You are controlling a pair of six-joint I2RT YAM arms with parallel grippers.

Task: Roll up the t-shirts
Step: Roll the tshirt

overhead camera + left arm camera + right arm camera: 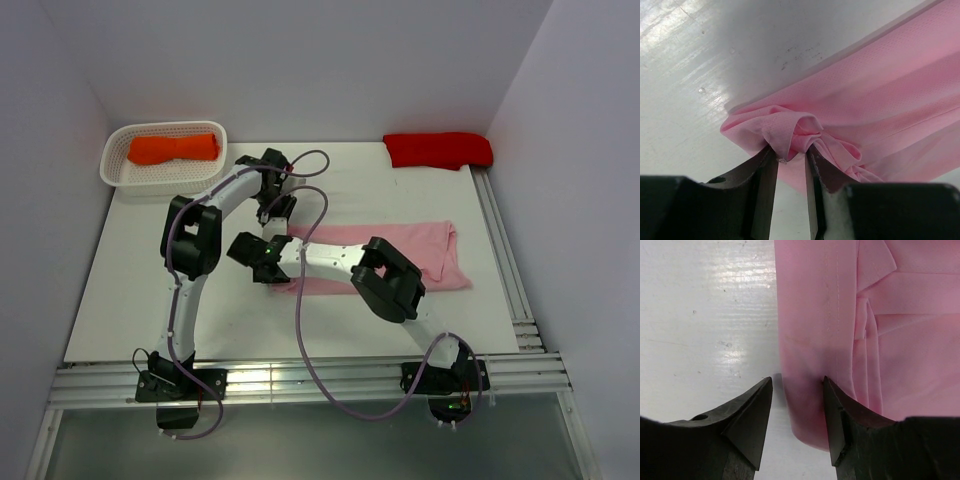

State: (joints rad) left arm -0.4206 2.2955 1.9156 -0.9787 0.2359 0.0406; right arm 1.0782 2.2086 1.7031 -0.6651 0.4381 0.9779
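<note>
Left gripper (792, 150) pinches bunched pink t-shirt (890, 100), right gripper (797, 381) spread, seemingly empty; arms (330, 255) hide its end.

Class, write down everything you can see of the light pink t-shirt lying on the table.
The pink t-shirt is soft, finely textured knit cloth, folded lengthwise into a long band that lies flat on the white table. Stitched seams and overlapping folds show along it. Its left end is gathered into a crumpled bunch, pinched by the left gripper. The right gripper stands open astride one stitched edge, one finger over cloth, the other over bare table.
</note>
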